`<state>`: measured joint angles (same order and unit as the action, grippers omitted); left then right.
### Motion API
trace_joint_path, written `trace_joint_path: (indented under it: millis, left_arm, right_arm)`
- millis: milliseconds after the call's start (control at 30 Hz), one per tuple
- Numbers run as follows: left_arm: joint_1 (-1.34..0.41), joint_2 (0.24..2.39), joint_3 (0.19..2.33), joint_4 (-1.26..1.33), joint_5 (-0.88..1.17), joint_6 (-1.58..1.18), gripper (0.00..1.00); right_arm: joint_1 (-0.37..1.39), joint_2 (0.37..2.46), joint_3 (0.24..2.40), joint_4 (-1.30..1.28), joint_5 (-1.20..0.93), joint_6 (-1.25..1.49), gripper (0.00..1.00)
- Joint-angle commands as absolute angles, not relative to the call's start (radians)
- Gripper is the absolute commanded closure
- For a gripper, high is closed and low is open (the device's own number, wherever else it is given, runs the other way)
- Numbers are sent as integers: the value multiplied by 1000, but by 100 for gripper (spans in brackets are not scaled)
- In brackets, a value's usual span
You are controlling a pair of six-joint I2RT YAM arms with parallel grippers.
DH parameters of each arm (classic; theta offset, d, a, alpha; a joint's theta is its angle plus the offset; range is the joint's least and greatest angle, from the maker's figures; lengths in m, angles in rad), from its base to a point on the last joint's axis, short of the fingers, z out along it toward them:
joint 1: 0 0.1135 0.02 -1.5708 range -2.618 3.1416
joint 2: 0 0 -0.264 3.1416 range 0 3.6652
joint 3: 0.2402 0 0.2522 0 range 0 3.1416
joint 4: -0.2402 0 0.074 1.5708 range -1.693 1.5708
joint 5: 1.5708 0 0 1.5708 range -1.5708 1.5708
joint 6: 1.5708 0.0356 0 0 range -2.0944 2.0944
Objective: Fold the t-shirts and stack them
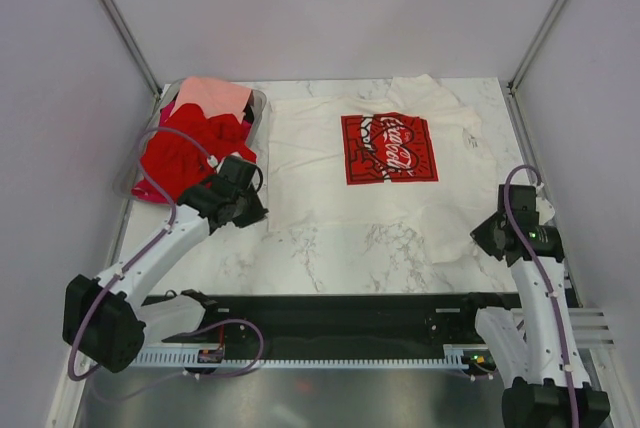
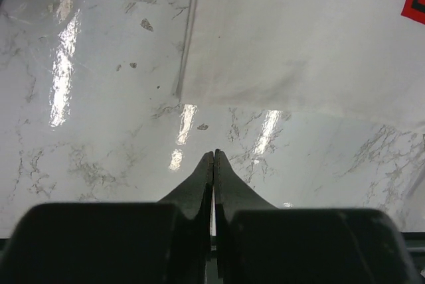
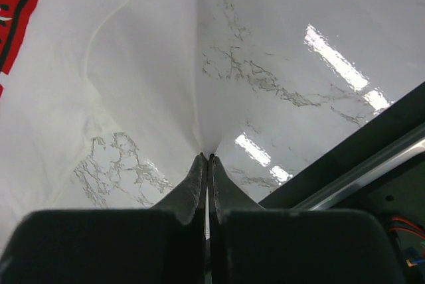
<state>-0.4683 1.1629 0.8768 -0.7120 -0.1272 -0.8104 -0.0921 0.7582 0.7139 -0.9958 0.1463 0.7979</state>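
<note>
A cream-white t-shirt with a red Coca-Cola print lies spread flat on the marble table. My right gripper is at its near right corner and is shut on the cloth. In the right wrist view the t-shirt rises in a pinched peak to the gripper tips. My left gripper is by the near left corner, shut on nothing. In the left wrist view its tips rest over bare marble, just short of the shirt's hem. Red t-shirts and a salmon-pink one are heaped at the far left.
The heap sits in a clear plastic bin in the far left corner. A black rail with the arm bases runs along the near table edge. Grey walls and metal posts close in both sides.
</note>
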Motion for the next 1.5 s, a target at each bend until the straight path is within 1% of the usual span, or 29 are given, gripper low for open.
trace_joint_path:
  millis: [0,67,100,200,367,567,667,867,1033,1133,1167,1233,1467]
  left_arm:
    - [-463,1137,833,-729,-117,-799,85]
    - [-466,1164,816,-703,-89,-798,71]
    - [-468,1202,802,-686,-83,-793,61]
    - [-472,1264,798,-631,-86,-790,52]
    - [-471,1429,827,-589,-121,-782,51]
    - [-469,1557,845,-533,-159,-788,55]
    - [-463,1583,842,-500,-170,-778,60]
    - [-465,1533,827,-486,-143,-775,62]
    - [-466,1378,808,-550,-117,-779,56]
    - [-466,1355,827,-575,-139,-772,53]
    - [-466,1355,831,-572,-143,-767,49]
    - [-465,1373,839,-575,-146,-759,47]
    - [-465,1521,867,-529,-124,-750,47]
  right_arm:
    - [-104,735,831,-1074,199,767,100]
    - [-106,742,862,-1086,221,755,100]
    - [-106,744,877,-1082,230,752,100]
    - [-106,764,882,-1080,230,733,100]
    - [-107,773,854,-1060,218,724,100]
    - [-109,788,818,-1022,206,709,100]
    - [-110,796,801,-1003,187,706,100]
    - [-114,804,781,-983,189,689,100]
    - [-115,808,769,-960,187,686,100]
    - [-115,824,759,-945,175,687,100]
    - [-115,831,759,-940,173,686,100]
    - [-115,834,759,-937,169,686,100]
    - [-115,839,758,-933,163,680,100]
